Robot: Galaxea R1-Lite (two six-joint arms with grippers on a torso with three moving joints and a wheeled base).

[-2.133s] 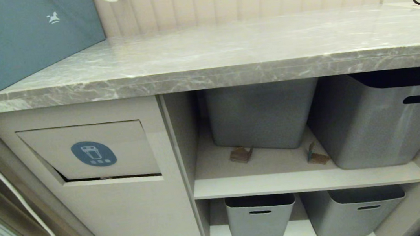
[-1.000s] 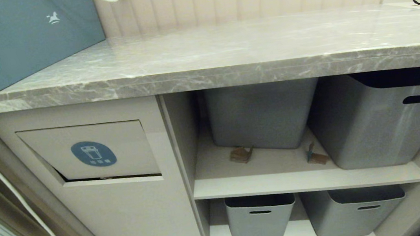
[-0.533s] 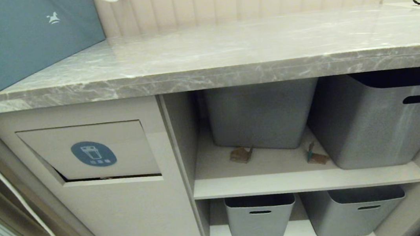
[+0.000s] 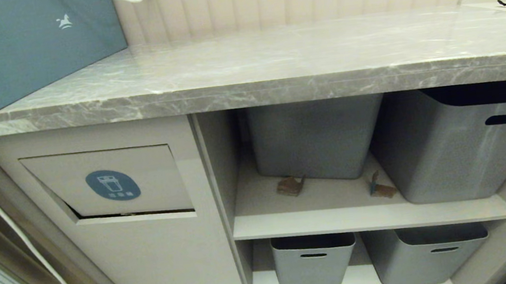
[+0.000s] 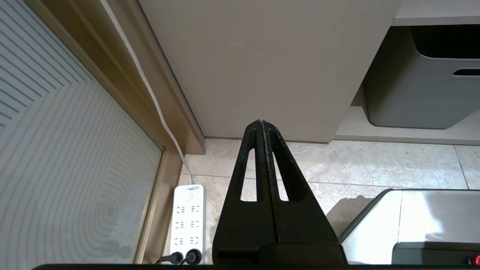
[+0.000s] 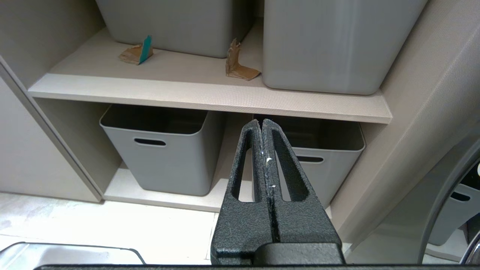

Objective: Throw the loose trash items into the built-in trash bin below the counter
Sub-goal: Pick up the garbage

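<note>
Overhead, I see the grey marble table [image 4: 272, 63] spanning the cabinet; below its left end sits the built-in trash bin [image 4: 110, 184], flap slightly ajar. On the upper shelf [image 4: 366, 217], before two grey tubs [image 4: 314, 139], lie two cardboard scraps: one folded [image 4: 290, 186], one teal-patched [image 4: 380, 188]. My left pincer [image 5: 261, 125] and right pincer [image 6: 262, 125] hang low, both pressed together, empty.
</note>
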